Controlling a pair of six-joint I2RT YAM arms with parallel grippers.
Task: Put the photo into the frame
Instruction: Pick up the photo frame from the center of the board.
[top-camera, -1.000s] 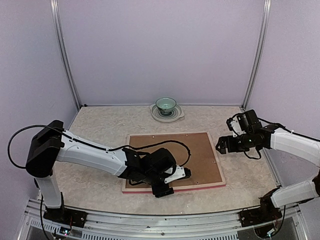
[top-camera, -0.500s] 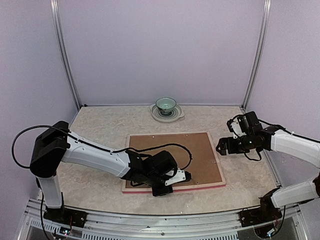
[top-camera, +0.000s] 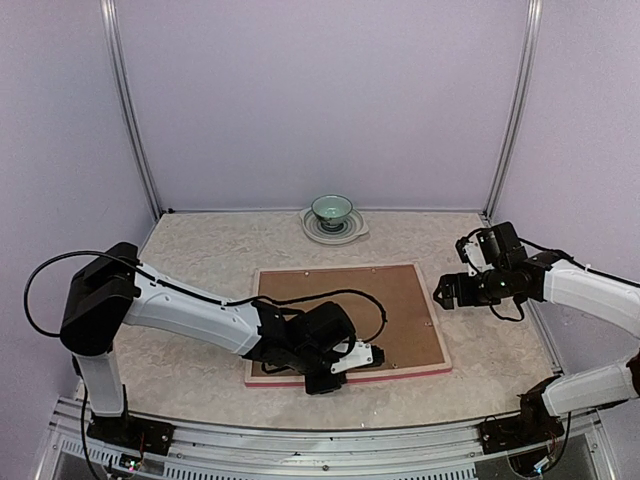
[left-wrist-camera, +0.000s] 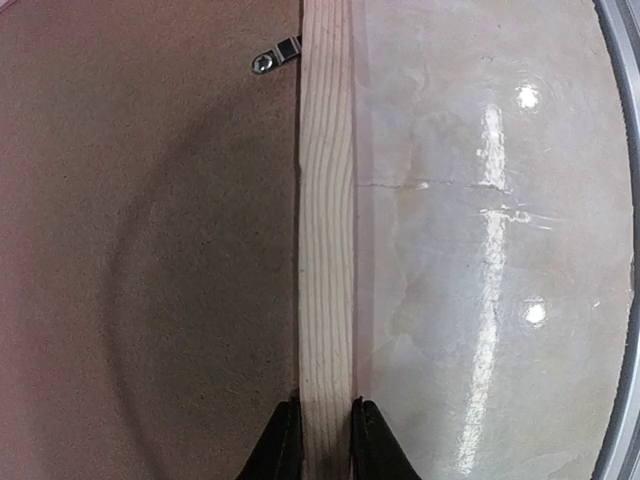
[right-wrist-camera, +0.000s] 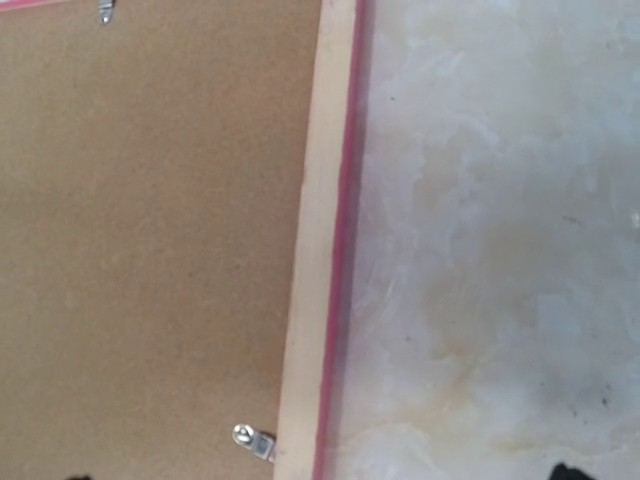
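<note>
Between lilac walls (top-camera: 320, 100), mottled beige tabletop (top-camera: 200, 250) under the face-down frame (left-wrist-camera: 327, 200)

The table (top-camera: 200, 260) is topped with a mottled beige, stone-patterned surface. A frame (top-camera: 415, 371) is laid flat, face down, at the centre of the top view, slightly toward the lower edge. Its pale wood back edges are turned upward, and a brown backing board (top-camera: 400, 300) is seated within it. A plate (top-camera: 312, 231) carrying a bowl (top-camera: 331, 208) is placed at upper centre, near the back wall.
</note>
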